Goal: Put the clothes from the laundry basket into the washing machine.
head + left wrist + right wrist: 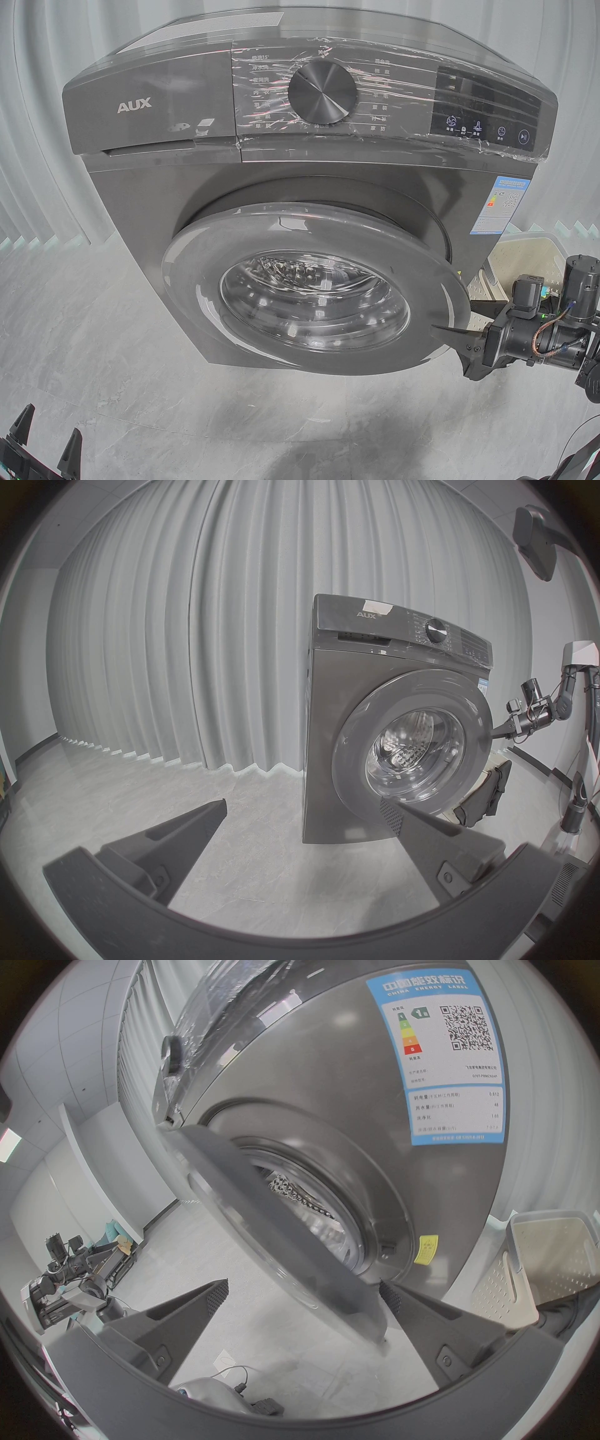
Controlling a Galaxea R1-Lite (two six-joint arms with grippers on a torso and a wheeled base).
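Observation:
The grey washing machine (pixel 187 187) stands ahead, its round glass door (pixel 312 294) swung partly open. My right gripper (pixel 459 350) is at the door's right edge, open, and in the right wrist view the door rim (pixel 281 1241) lies between its spread fingers (pixel 300 1291). The shiny drum (pixel 312 1210) shows behind the door. A cream laundry basket (pixel 531 262) sits on the floor just right of the machine, with dark clothes (pixel 484 795) draped over its side. My left gripper (pixel 51 422) hangs low at the near left, open and holding nothing.
Pale curtains (pixel 187 636) run behind and to the left of the machine. Grey tiled floor (pixel 250 406) spreads in front with free room. Other equipment (pixel 69 1279) stands far off across the room.

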